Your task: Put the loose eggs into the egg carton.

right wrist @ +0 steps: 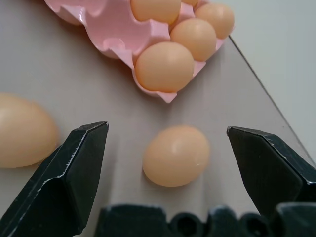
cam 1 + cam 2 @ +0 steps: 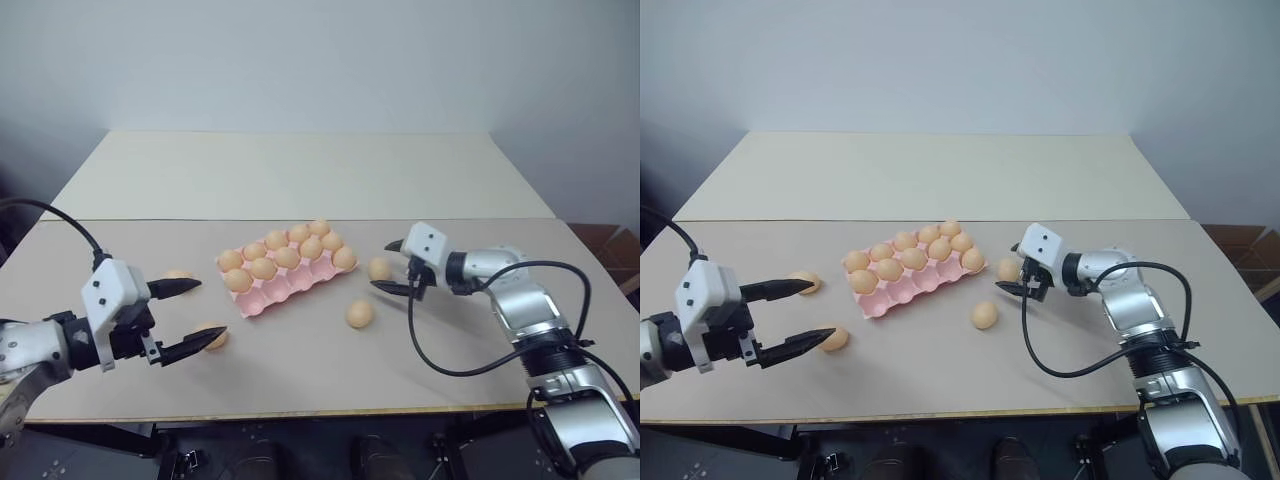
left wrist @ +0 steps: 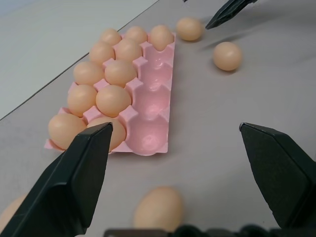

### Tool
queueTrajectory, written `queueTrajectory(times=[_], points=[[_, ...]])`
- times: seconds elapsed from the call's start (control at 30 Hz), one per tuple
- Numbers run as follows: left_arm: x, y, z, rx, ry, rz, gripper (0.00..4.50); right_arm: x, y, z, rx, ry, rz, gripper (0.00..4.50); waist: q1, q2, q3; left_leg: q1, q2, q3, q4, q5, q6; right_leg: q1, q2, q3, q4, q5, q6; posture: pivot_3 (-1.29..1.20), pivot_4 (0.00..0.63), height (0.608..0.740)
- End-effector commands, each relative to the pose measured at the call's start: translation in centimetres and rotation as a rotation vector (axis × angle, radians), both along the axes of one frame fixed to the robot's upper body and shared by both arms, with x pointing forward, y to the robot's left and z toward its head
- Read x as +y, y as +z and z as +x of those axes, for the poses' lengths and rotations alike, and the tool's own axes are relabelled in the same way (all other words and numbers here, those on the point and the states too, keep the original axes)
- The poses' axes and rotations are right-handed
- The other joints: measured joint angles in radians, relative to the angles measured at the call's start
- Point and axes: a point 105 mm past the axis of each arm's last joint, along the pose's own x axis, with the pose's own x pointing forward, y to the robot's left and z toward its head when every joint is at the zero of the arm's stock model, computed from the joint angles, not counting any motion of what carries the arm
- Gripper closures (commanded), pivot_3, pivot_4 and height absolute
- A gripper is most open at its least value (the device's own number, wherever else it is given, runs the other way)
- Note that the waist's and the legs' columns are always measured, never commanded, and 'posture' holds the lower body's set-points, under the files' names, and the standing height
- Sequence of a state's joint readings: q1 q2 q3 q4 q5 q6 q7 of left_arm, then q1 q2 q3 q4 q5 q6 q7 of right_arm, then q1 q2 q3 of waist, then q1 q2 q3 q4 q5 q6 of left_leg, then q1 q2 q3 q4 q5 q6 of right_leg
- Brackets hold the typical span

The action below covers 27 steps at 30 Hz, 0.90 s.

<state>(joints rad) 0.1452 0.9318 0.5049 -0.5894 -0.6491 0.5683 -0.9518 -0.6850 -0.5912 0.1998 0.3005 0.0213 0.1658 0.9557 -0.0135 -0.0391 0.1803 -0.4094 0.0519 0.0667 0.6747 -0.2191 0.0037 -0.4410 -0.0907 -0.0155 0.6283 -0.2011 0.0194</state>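
The right claw (image 2: pixel 393 267), spread wide, has a loose egg (image 2: pixel 379 268) lying between its fingers beside the egg carton (image 2: pixel 300 283).

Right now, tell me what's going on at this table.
A two-armed robot is loading loose eggs into the pink egg carton, whose near row is mostly empty. The right gripper, jaws open, sits around one egg beside the carton. The left gripper hangs open near another egg. Two more eggs lie loose on the table.

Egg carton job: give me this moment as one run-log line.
left pincer: open, near loose egg | right pincer: open, bracketing loose egg, not gripped | egg carton: near row mostly empty | four eggs loose
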Motion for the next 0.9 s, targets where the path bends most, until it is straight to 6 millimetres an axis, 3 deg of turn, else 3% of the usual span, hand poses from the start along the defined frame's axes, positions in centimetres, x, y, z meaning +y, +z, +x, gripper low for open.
queueTrajectory(times=[0.03, 0.37, 0.47, 0.63, 0.8, 0.9], points=[[-0.5, 0.7, 0.0, -0.041, -0.026, 0.008, 0.02, 0.3, 0.7, 0.9, -0.062, -0.011, -0.009, 0.00, -0.001, 0.000, 0.000, 0.000, 0.000, 0.000, 0.000, 0.000, 0.000, 0.000, 0.000, 0.000, 0.000, 0.000, 0.000, 0.00, 0.150, 0.740], [-0.5, 0.4, -0.2, -0.035, -0.029, 0.014, 0.02, 0.9, -0.3, 2.6, -0.051, -0.039, -0.005, 0.00, -0.004, 0.000, 0.000, 0.000, 0.000, 0.000, 0.000, 0.000, 0.000, 0.000, 0.000, 0.000, 0.000, 0.000, 0.000, 0.00, 0.150, 0.740], [-0.5, 0.3, -0.4, -0.035, -0.025, 0.011, 0.00, 0.8, -0.7, 2.7, -0.039, -0.045, -0.003, 0.60, -0.004, 0.000, 0.000, 0.000, 0.000, 0.000, 0.000, 0.000, 0.000, 0.000, 0.000, 0.000, 0.000, 0.000, 0.000, 0.00, 0.150, 0.740], [-0.4, 0.2, -0.6, -0.032, -0.018, 0.012, 0.00, 0.4, -1.2, 2.7, -0.024, -0.055, -0.005, 2.16, -0.004, 0.000, 0.000, 0.000, 0.000, 0.000, 0.000, 0.000, 0.000, 0.000, 0.000, 0.000, 0.000, 0.000, 0.000, 0.00, 0.150, 0.740], [-0.3, 0.2, -0.5, -0.033, -0.019, 0.011, 0.00, 0.3, -0.7, 2.7, -0.062, -0.058, -0.015, 2.35, -0.004, 0.000, 0.000, 0.001, 0.000, 0.000, 0.000, 0.000, 0.000, 0.000, 0.000, 0.001, 0.001, 0.000, 0.000, 0.00, 0.150, 0.740], [-0.3, 0.3, -0.4, -0.035, -0.017, 0.013, 0.00, 0.3, 0.7, 2.7, -0.129, -0.053, -0.032, 2.35, -0.004, 0.000, 0.000, 0.000, 0.000, 0.000, 0.000, 0.000, 0.000, 0.000, 0.000, 0.001, 0.000, 0.000, 0.000, 0.00, 0.150, 0.740]])
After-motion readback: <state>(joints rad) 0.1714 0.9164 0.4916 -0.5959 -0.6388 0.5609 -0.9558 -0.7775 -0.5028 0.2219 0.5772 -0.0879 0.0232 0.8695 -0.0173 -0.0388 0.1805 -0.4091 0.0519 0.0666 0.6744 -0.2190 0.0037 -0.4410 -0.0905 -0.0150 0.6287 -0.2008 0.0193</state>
